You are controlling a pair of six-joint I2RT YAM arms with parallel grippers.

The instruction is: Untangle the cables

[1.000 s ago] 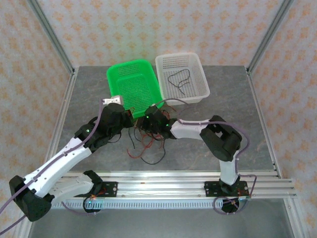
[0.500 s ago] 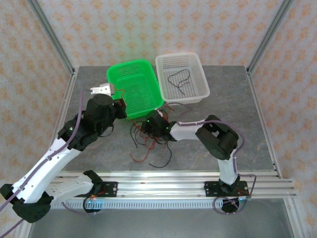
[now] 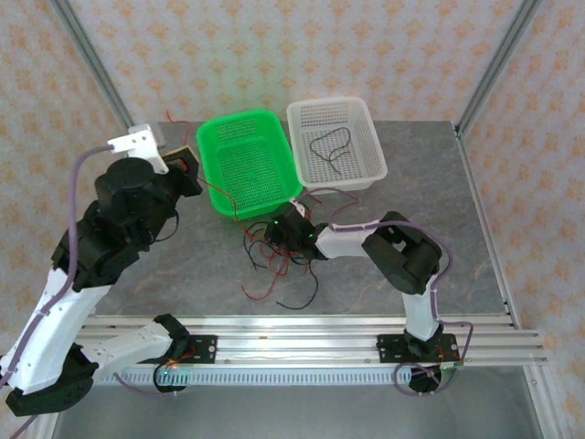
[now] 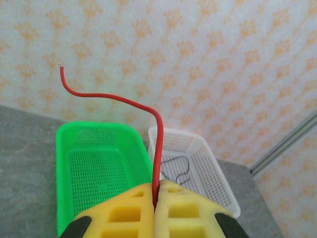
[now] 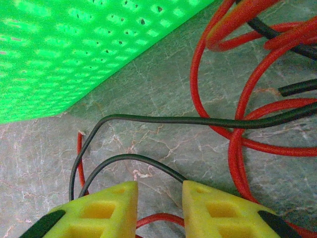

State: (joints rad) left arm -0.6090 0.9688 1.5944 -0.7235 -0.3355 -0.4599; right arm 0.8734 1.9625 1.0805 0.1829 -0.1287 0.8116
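Note:
The cables (image 3: 279, 265) lie as a tangle of thin red and black wires on the grey table in front of the green basket (image 3: 247, 160). My left gripper (image 3: 187, 163) is raised at the basket's left side, shut on a red cable (image 4: 157, 139) that sticks up past its yellow fingers (image 4: 124, 213). From this grip the red cable (image 3: 219, 201) trails down to the pile. My right gripper (image 3: 276, 230) sits low on the tangle's far edge. It is partly open (image 5: 159, 191), with a black cable (image 5: 129, 157) and a red one crossing the gap between its fingers.
A white basket (image 3: 366, 151) stands right of the green one, with one black cable (image 3: 329, 146) inside it. The green basket wall (image 5: 74, 54) is close to the right gripper. Bare table lies to the left and right of the pile.
My left arm has risen and swung back to the left, drawing the red cable out of the pile. The right gripper has stayed low at the tangle, shifting only slightly.

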